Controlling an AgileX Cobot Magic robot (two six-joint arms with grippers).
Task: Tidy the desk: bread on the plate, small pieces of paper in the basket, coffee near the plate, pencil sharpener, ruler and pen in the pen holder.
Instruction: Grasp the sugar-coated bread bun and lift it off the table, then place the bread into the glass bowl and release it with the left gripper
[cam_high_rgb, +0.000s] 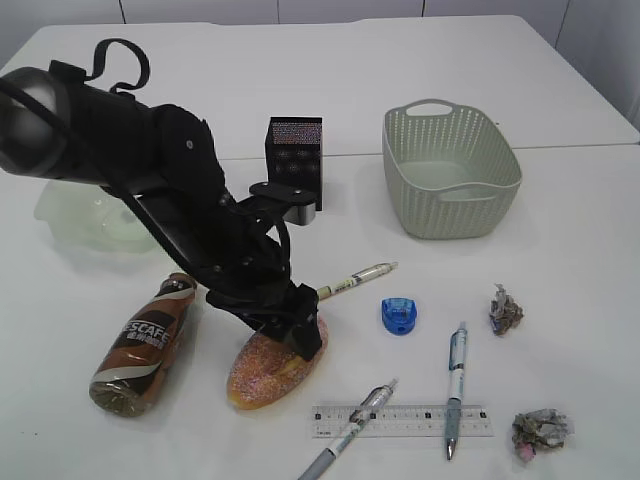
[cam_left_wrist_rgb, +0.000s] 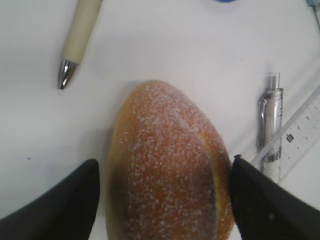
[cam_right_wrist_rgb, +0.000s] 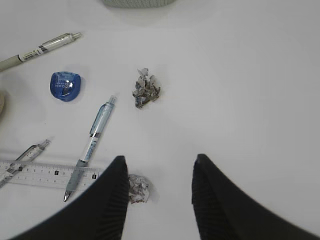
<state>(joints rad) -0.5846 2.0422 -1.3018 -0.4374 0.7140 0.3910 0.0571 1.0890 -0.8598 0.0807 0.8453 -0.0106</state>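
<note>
My left gripper stands open astride the sugared bread, one finger on each side of the bun on the desk. The coffee lies on its side left of it. The plate is half hidden behind the arm. The pen holder and the basket stand at the back. My right gripper hangs open over a paper ball; a second ball lies further off. The pencil sharpener, ruler and a pen lie at the front.
Two more pens lie loose: a cream one behind the bread and a clear one across the ruler's left end. The left arm's black links span the desk's left half above the coffee.
</note>
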